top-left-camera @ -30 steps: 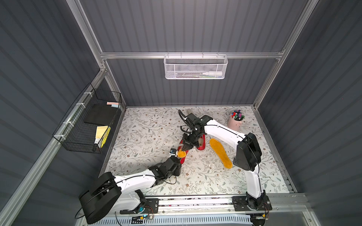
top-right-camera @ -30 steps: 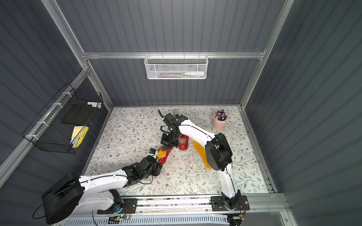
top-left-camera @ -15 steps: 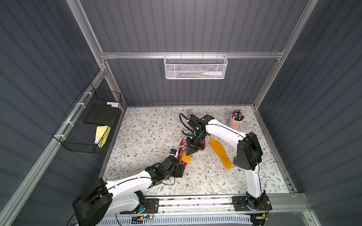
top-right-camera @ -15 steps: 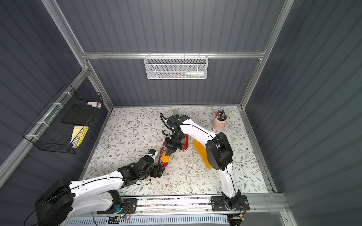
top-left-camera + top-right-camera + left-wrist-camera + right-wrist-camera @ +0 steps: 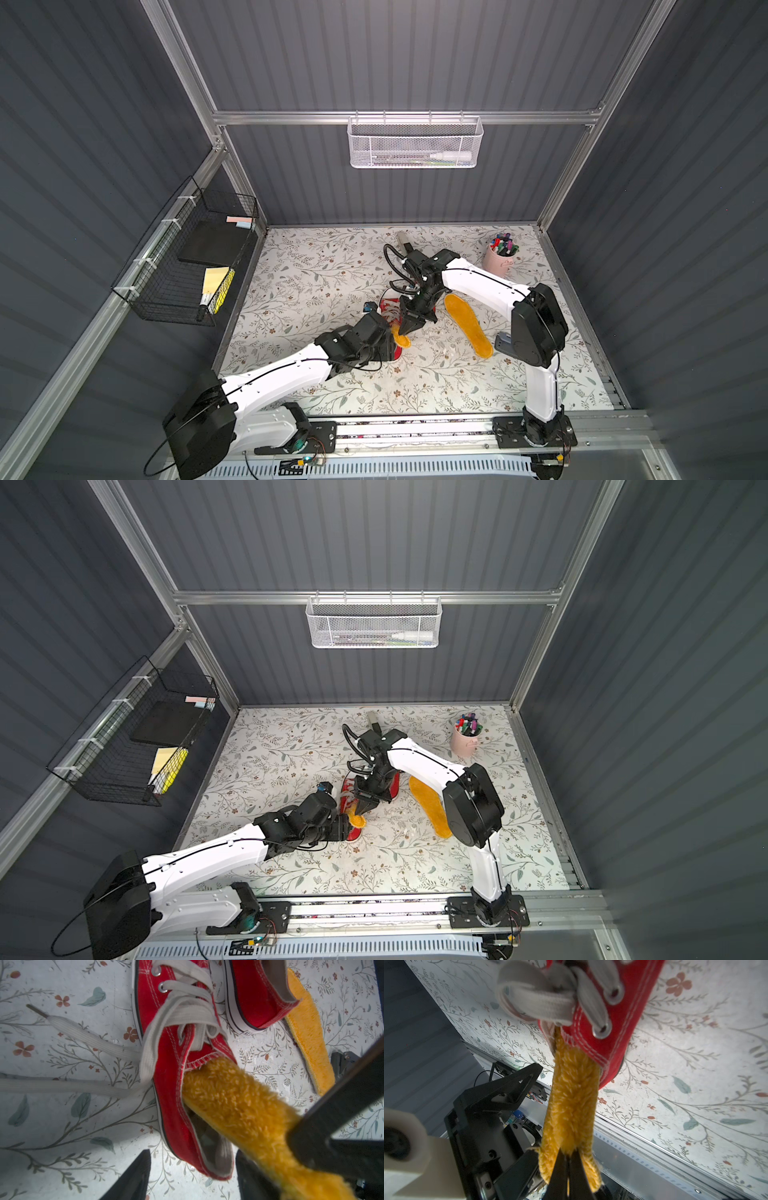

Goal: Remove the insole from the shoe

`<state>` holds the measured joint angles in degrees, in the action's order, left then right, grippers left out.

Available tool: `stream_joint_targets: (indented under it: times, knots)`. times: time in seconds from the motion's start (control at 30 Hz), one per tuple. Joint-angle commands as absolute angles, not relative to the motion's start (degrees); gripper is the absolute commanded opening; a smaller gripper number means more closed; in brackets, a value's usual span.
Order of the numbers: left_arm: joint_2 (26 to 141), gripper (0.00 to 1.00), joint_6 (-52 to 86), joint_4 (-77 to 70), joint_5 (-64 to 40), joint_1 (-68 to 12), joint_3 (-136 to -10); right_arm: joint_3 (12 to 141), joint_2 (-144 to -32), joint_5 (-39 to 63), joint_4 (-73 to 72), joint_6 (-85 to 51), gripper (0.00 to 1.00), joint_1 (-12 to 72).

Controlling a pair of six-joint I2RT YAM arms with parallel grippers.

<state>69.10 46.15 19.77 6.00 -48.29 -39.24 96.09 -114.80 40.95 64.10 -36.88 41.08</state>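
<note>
A red shoe [image 5: 172, 1076] with white laces lies on the floral table, and a fuzzy orange insole [image 5: 234, 1103] sticks out of its opening. My right gripper [image 5: 568, 1159] is shut on the insole's [image 5: 571, 1105] free end and holds it stretched away from the shoe [image 5: 618, 1012]. In both top views the insole's tip [image 5: 402, 340] [image 5: 356, 820] shows just below that gripper [image 5: 405, 330] [image 5: 361, 808]. My left gripper [image 5: 191, 1176] is open. Its fingers stand on either side of the shoe's heel, and its tips are hidden under the wrist [image 5: 374, 332] in both top views.
The second red shoe [image 5: 249, 991] lies beside the first, and a loose orange insole [image 5: 469, 328] lies to its right. A pink cup of markers [image 5: 500, 257] stands at the back right. Loose white laces [image 5: 62, 1026] trail over the table. Wire baskets hang on the left wall [image 5: 187, 266] and the back wall [image 5: 415, 141].
My right gripper has moved toward the table's front, drawing more of the insole out of the shoe. My left gripper has risen over the shoe.
</note>
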Motion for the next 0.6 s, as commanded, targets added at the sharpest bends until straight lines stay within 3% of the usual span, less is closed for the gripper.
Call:
stream_joint_targets:
  times: [0.0, 0.37, 0.57]
  knots:
    - [70.2, 0.65, 49.7, 23.2, 8.1, -46.8, -40.1, 96.3, -113.1, 41.6, 64.7, -35.8, 0.00, 41.6]
    - [78.2, 0.60, 50.3, 16.5, 2.3, -42.5, -39.7, 98.0, -110.9, 42.6, 66.6, -35.5, 0.00, 41.5]
    - [80.3, 0.48, 50.2, 15.7, 2.1, -41.1, -40.8, 99.5, -106.3, 44.5, 71.2, -32.8, 0.00, 41.5]
